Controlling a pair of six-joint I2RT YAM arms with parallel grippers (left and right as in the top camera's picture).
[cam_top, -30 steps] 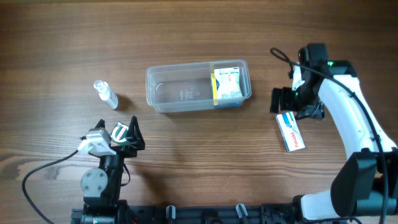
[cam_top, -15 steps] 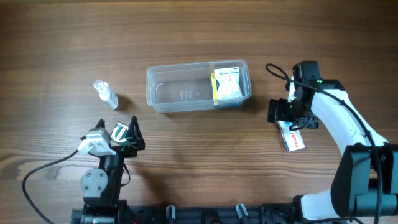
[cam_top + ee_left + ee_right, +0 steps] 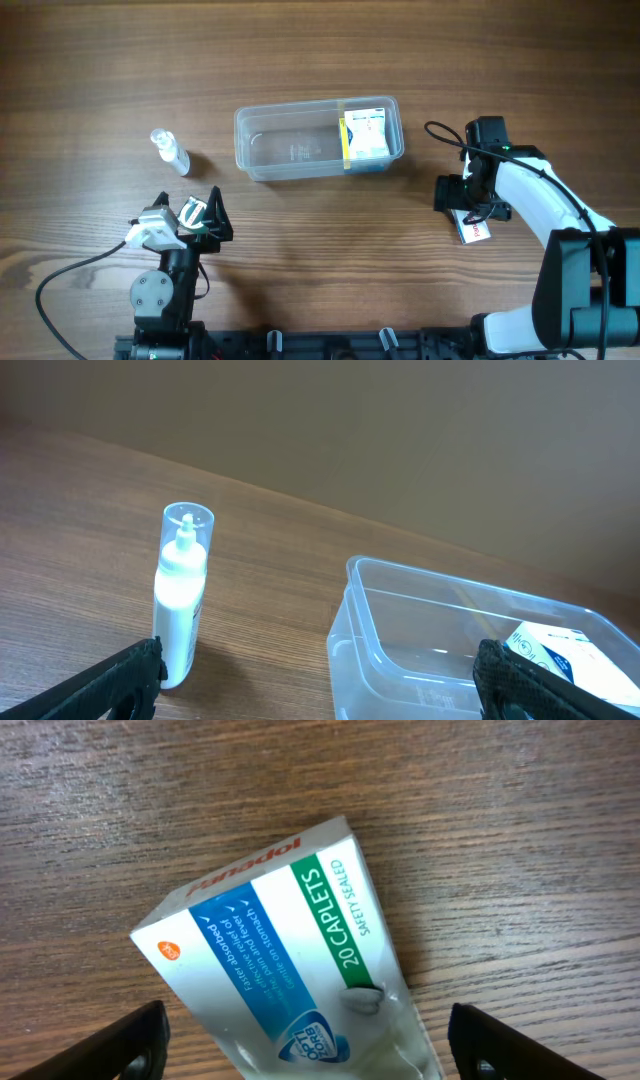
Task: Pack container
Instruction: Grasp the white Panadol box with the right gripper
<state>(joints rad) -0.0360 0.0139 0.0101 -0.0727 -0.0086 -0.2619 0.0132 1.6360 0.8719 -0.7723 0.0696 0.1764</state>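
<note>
Entry: carton (image 3: 290, 950), lying flat on the desk (image 3: 480, 810), to the right of the container (image 3: 300, 150). Legible: "Panadol", "20 CAPLETS", "SAFETY SEALED"; the blue panel's smaller print is not resolving. Your right claw (image 3: 468, 200) is hovering over it, jaws spread wide, gripping nothing. The carton is sitting askew between them, so square the wrist to its long sides before closing. Container: resting mid-desk, one white box (image 3: 365, 135) occupying its right end. Left claw (image 3: 188, 203): gaping open, idling near a capped bottle (image 3: 170, 152).

Caplet box (image 3: 475, 232) mostly hidden under right claw (image 3: 468, 204), container (image 3: 345, 645) cut off by left wrist view's right edge
</note>
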